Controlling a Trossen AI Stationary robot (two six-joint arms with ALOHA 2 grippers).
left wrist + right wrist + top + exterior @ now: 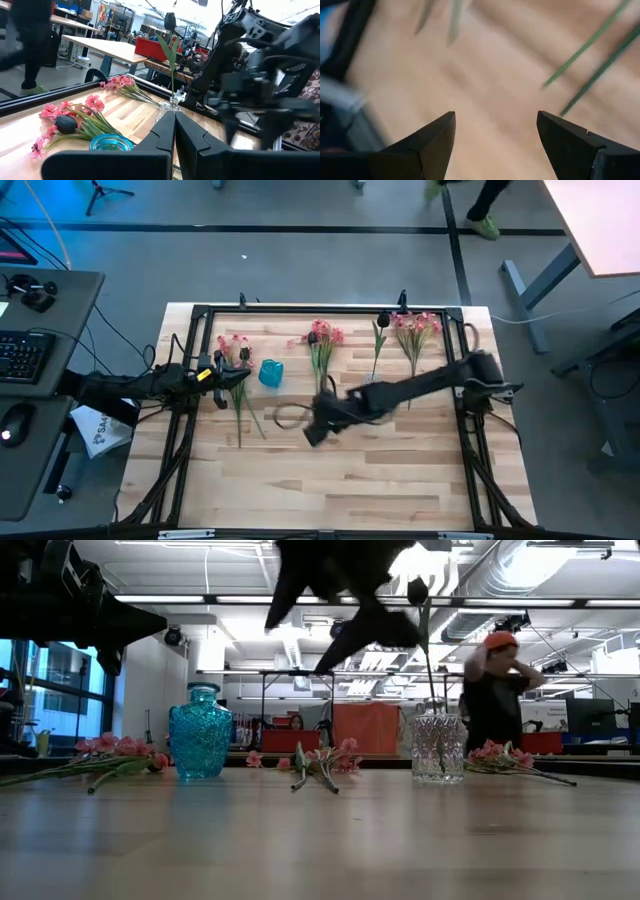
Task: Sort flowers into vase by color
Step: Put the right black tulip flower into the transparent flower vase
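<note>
A clear glass vase [438, 747] stands mid-table with one near-black tulip [170, 21] upright in it. The blue vase [270, 372] stands to its left. Pink sprays [235, 350] lie by the blue vase, and a dark tulip [65, 124] lies among pink blossoms. More pink sprays [322, 338] [415, 326] and another dark tulip [382, 321] lie along the far side. My left gripper [174, 127] is shut and holds nothing, just left of the blue vase. My right gripper [495, 117] is open, raised over the table beside the clear vase [288, 416].
A black frame [300, 308] runs round the wooden table. My right arm [420, 385] stretches slantwise from the right side to mid-table, above the flowers lying there. Bare wood [340, 490] fills the near half. A person [495, 690] stands beyond the far edge.
</note>
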